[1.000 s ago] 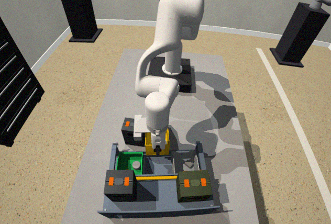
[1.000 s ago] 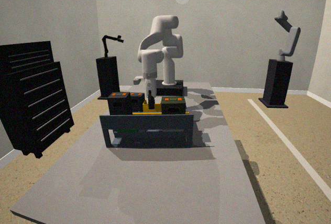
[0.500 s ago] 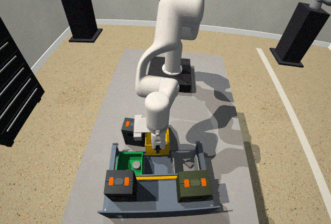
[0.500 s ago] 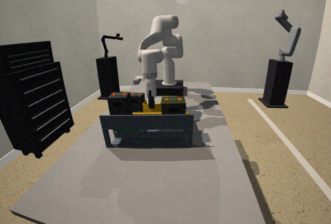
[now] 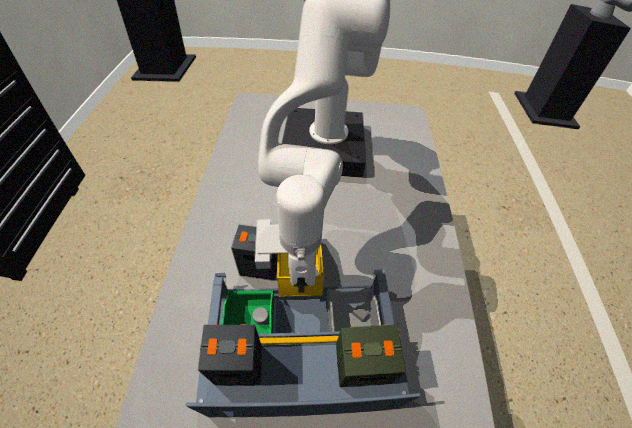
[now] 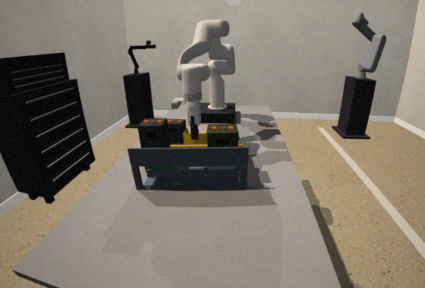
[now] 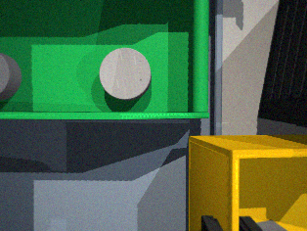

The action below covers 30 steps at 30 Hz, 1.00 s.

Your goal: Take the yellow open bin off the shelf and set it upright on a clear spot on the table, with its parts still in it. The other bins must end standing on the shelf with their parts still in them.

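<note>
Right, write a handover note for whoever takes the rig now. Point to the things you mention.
Gripper [image 5: 301, 286] [image 6: 194, 135] [image 7: 231, 222]: fingers straddle a wall of the yellow bin [image 5: 285, 288] [image 6: 202, 137] [image 7: 210, 171]; firm grip unconfirmed.
Yellow bin: at the robot-side edge of the shelf [image 5: 383, 300] [image 6: 188, 156] [image 7: 218, 64]; support unclear.
Green bin [image 5: 227, 306] [image 6: 165, 167] [image 7: 200, 59]: on the shelf, parts inside.
Done: fingers placed.
Left: confirm grip, set the yellow bin upright on the table, parts inside.

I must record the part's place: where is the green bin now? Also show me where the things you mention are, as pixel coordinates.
In the top view, the green bin [image 5: 273, 311] [image 7: 200, 59] stands at the shelf's [image 5: 385, 306] left end, behind a dark grey case [image 5: 227, 362].
</note>
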Motion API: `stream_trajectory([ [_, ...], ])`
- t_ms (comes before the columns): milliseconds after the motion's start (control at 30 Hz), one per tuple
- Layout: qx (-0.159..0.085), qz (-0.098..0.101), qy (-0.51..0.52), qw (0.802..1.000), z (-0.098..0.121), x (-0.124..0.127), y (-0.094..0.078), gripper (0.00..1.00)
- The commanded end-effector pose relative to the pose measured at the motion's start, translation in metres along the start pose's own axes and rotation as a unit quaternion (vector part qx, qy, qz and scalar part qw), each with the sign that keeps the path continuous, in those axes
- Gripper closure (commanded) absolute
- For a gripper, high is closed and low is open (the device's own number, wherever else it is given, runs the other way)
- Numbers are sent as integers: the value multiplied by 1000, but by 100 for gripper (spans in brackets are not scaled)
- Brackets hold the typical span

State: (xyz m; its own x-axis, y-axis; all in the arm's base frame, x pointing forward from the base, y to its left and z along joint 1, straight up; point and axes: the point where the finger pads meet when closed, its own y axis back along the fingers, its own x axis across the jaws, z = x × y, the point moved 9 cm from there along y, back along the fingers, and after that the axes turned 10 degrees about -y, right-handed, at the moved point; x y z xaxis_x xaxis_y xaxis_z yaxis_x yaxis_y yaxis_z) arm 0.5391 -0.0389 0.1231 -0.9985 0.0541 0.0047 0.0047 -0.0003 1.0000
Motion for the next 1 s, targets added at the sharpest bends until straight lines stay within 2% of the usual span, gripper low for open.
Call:
stream_trajectory([
  [0, 0, -2, 0, 1000, 0, -1, 2, 89],
  [967, 0, -2, 0, 1000, 0, -1, 2, 92],
])
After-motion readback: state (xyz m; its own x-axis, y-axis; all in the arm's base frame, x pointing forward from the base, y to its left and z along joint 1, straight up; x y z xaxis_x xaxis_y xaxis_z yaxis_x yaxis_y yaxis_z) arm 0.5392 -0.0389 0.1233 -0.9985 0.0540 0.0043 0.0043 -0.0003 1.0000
